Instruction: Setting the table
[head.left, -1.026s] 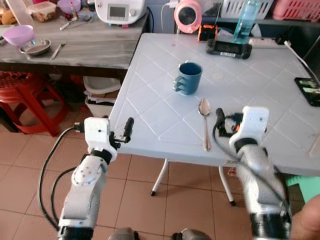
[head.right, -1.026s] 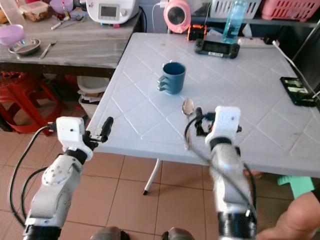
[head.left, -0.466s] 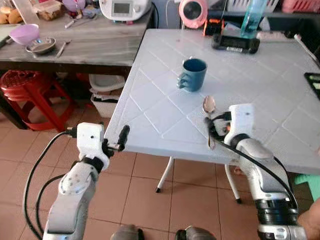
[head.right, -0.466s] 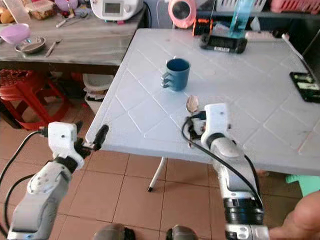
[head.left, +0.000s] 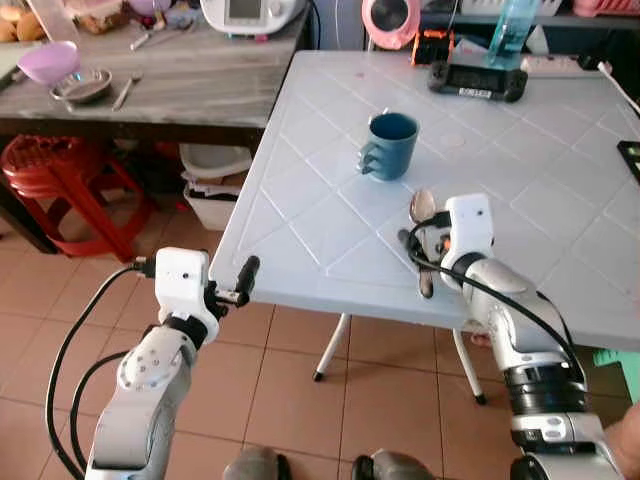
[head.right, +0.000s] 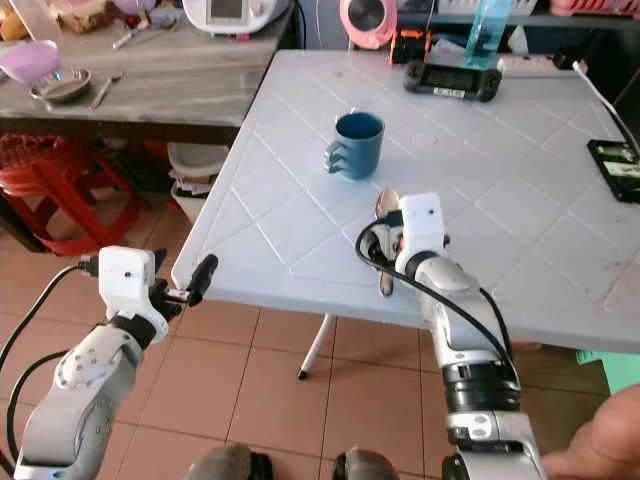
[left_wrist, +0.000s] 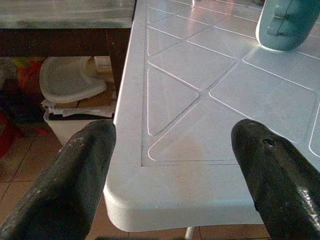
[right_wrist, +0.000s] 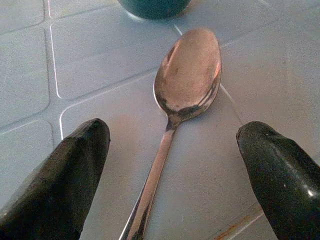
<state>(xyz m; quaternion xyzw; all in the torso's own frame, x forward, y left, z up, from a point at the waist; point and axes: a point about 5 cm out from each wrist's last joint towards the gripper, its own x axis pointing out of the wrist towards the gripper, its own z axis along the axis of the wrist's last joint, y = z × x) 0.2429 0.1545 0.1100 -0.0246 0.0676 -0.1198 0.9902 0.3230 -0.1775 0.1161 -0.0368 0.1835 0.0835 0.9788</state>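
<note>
Metal spoon (right_wrist: 172, 115): polished steel, oval bowl facing up, lying flat on the table between the right gripper's two fingers, touching neither.
Right gripper (right_wrist: 172, 175): low over the near part of the table, black fingers (right_wrist: 70, 175) spread wide either side of the spoon's handle; nothing pinched.
Right wrist view: shows the reflections in the spoon's bowl and the dark teal base of the mug just beyond its tip, detail the eye views leave too small.
Left gripper (left_wrist: 172, 170): off the table's near left corner, fingers spread apart and empty, the rounded table edge straight ahead of them.
Left wrist view: shows a pale plastic tub (left_wrist: 70, 80) with papers under the neighbouring bench, beside the left finger.
Eye views: show the whole layout, with the silver arms and their cables.
Mug (head.left: 388, 146): blue, ridged handle, upright, beyond the right gripper and just past the spoon's bowl; what it holds cannot be told.
Table (head.left: 300, 200): pale plastic, moulded with diamond grooves.
Far from both grippers: black game controller (head.left: 475, 80), clear blue bottle (head.left: 512, 18), pink round gadget (head.left: 391, 20).
Wooden bench (head.left: 190, 80): beyond the left gripper, carrying a purple bowl (head.left: 48, 62) and a metal dish (head.left: 80, 88); contents unclear.
Red stool (head.left: 60, 190): plastic, beneath the bench.
</note>
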